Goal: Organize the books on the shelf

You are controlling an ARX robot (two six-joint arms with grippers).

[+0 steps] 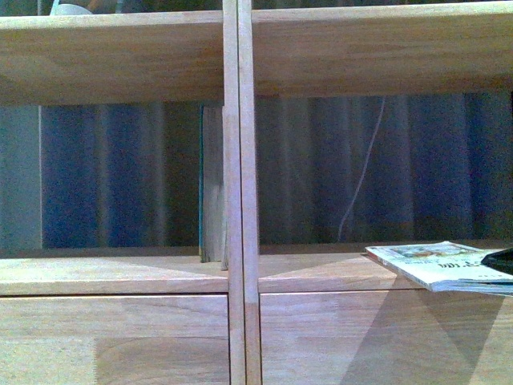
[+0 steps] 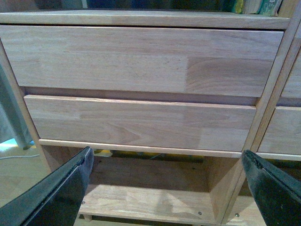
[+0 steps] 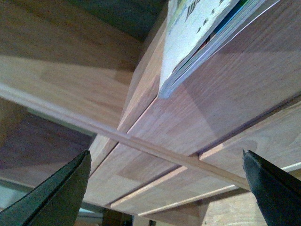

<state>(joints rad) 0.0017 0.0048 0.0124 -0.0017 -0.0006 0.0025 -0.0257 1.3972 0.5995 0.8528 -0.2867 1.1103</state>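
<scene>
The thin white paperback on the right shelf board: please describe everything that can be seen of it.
The thin white paperback lies flat on the right board of the light-wood shelf, one corner jutting past the front edge. Its cover bears a colourful picture and lettering too small to read. The page edges show, with a teal-blue strip among them. A dark object, unidentifiable, overlaps its right end.

Two books (image 1: 439,265), one shelf (image 1: 120,56)

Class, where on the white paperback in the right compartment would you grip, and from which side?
Probably its near edge, from the front: the paperback lies flat and juts past the shelf lip, leaving room above and below to pinch.
</scene>
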